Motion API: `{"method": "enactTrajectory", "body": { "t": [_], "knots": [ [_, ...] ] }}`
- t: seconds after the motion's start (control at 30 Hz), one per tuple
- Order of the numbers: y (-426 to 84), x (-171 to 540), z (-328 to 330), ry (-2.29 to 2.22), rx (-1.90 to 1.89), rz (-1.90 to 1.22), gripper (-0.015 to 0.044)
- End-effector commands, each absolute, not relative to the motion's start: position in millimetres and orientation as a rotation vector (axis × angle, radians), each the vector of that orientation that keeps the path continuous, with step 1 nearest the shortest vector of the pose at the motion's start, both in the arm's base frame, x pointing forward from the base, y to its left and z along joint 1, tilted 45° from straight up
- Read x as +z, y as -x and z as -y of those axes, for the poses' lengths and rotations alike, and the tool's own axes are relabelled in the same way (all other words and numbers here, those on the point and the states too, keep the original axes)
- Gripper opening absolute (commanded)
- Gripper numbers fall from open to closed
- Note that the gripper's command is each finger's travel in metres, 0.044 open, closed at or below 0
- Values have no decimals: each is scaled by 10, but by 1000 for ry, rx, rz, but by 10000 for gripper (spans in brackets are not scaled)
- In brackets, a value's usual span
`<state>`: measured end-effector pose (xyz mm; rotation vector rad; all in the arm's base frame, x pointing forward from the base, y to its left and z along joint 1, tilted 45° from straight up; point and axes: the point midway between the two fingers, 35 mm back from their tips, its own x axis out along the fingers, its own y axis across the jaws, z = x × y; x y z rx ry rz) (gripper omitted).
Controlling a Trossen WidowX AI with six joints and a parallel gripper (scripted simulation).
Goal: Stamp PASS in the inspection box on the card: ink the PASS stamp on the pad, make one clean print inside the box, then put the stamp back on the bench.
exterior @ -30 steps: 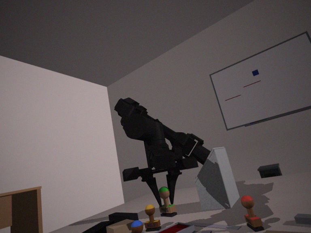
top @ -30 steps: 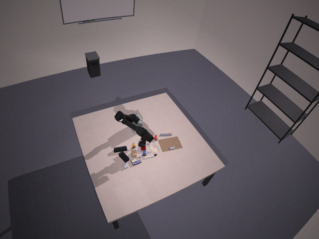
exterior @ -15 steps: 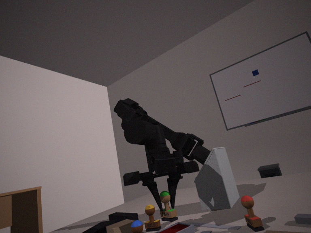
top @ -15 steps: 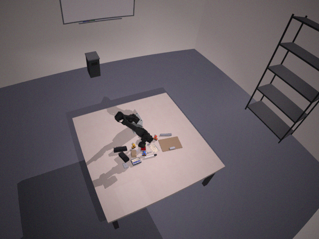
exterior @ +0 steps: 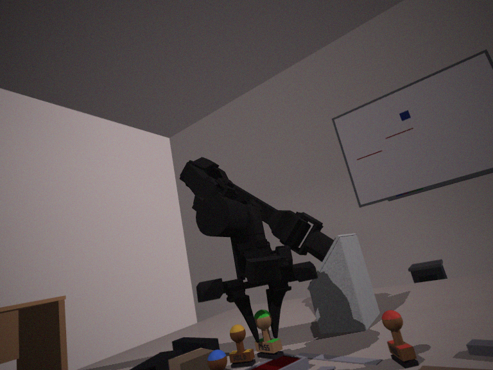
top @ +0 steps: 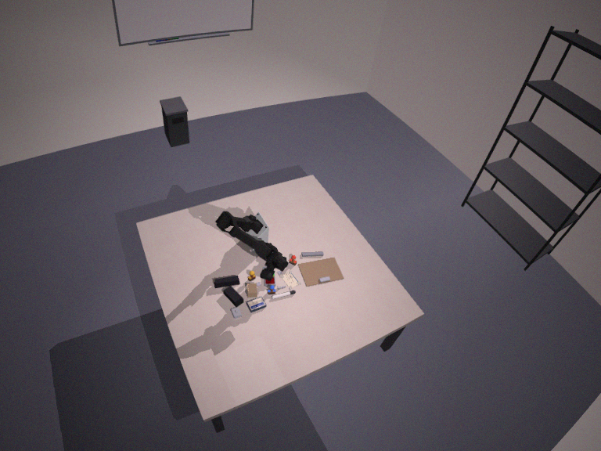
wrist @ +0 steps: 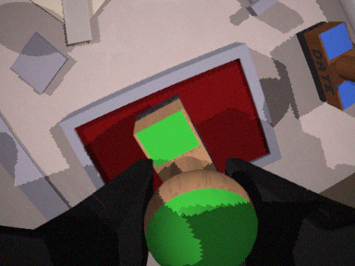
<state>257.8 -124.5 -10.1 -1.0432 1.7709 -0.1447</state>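
My gripper is shut on the PASS stamp, which has a green-topped round knob and a wooden base with green on top. The stamp is upright, its base low over the red ink pad in its grey tray. The wrist view shows the base inside the tray's outline; whether its underside touches the ink is hidden. The card lies beside the pad in the top view; its box is too small to make out, and the underside of the stamp is not visible.
The blue DATE stamp stands close to the pad. The yellow HOLD stamp and a red-topped stamp stand on either side. A tan block, a marker and a brown board are nearby.
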Motion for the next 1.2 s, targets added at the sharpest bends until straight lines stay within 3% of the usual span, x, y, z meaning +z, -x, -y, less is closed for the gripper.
{"method": "enactTrajectory", "body": {
  "t": [0.0,1.17],
  "knots": [
    [-2555,-120,1276,1046,-145,-1778,0],
    [-2532,-197,1357,1045,-151,-1778,0]
  ]
}}
